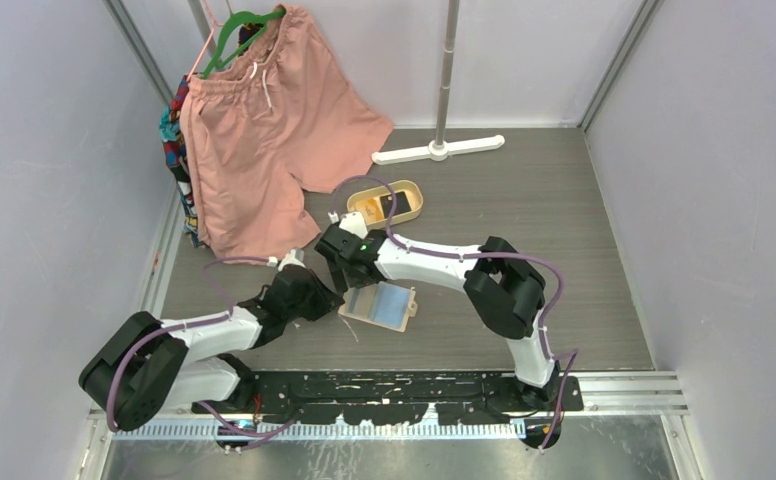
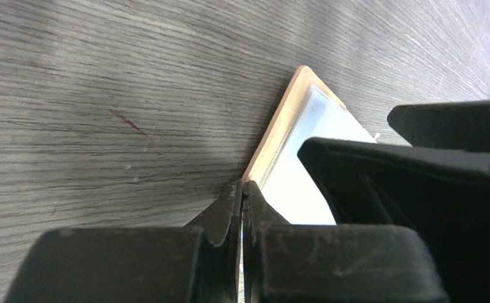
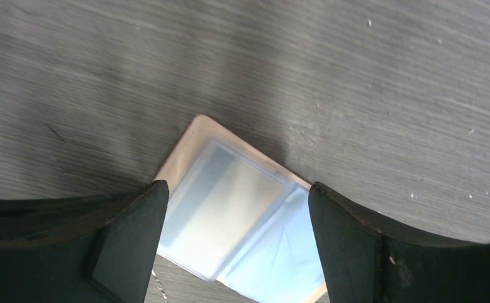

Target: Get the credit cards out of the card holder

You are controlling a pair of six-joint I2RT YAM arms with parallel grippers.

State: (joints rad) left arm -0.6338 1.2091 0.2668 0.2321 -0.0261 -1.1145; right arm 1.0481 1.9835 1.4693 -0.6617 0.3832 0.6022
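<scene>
The beige card holder (image 1: 382, 305) lies open on the grey table, its blue inside facing up. My left gripper (image 1: 332, 298) is at its left edge. In the left wrist view the jaws (image 2: 244, 184) are pressed together right at the holder's beige rim (image 2: 280, 126). My right gripper (image 1: 344, 262) hangs open just above the holder's far-left part. In the right wrist view its fingertips (image 3: 237, 189) straddle the holder (image 3: 230, 202), which shows a pale rectangle under a clear pocket. An orange card (image 1: 367, 206) and a black card (image 1: 396, 203) lie in the oval tray.
The tan oval tray (image 1: 420, 206) sits behind the holder. Pink shorts (image 1: 264, 140) hang on a green hanger at the back left. A white stand base (image 1: 439, 152) and its pole stand at the back. Walls close in on both sides.
</scene>
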